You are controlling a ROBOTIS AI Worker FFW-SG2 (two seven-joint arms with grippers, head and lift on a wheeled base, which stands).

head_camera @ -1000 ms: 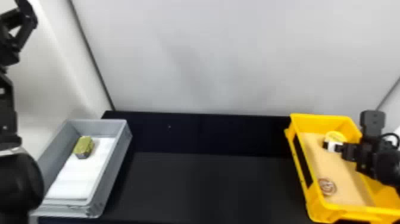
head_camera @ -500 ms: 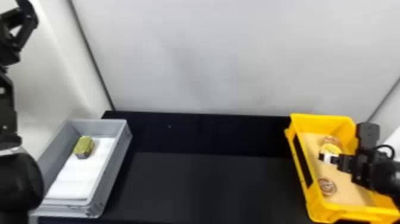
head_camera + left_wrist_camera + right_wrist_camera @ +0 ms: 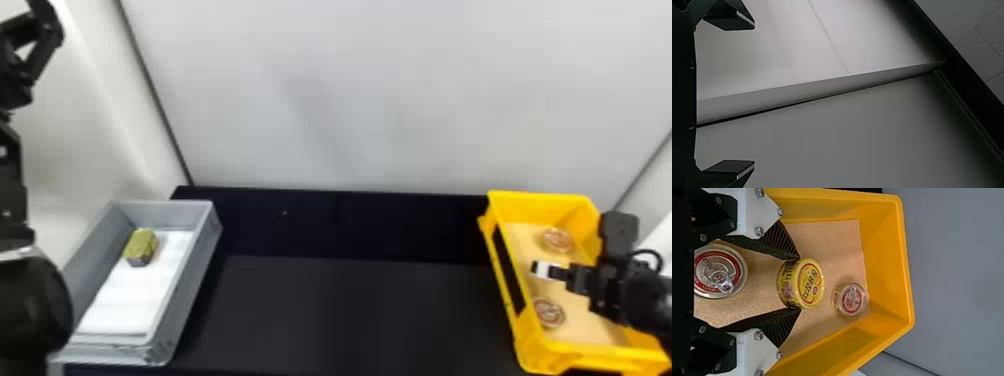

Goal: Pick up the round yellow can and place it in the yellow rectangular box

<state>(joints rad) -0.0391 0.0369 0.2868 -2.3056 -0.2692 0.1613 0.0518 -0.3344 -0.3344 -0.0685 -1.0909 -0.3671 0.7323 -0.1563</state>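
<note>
At the right in the head view, my right gripper (image 3: 542,270) is inside the yellow rectangular box (image 3: 620,356). The right wrist view shows that right gripper (image 3: 800,284) shut on the round yellow can (image 3: 810,284), its ribbed fingers pressing opposite sides and the can's yellow face tilted toward the camera. Tan lining (image 3: 828,237) covers the box floor; whether the can touches it, I cannot tell. My left gripper (image 3: 47,37) is parked high at the left edge of the head view; in the left wrist view the left gripper (image 3: 754,95) stands open, nothing between its fingers.
Two cans with silver and red lids, one (image 3: 719,271) nearer the wrist and one (image 3: 851,299) farther off, lie on either side. A grey box (image 3: 192,280) holding a gold-coloured block (image 3: 141,247) stands at the left of the black table (image 3: 350,310).
My right gripper has moved toward the near side of the yellow box with the yellow can, uncovering the far red-lidded can in the head view. The left arm has kept still.
</note>
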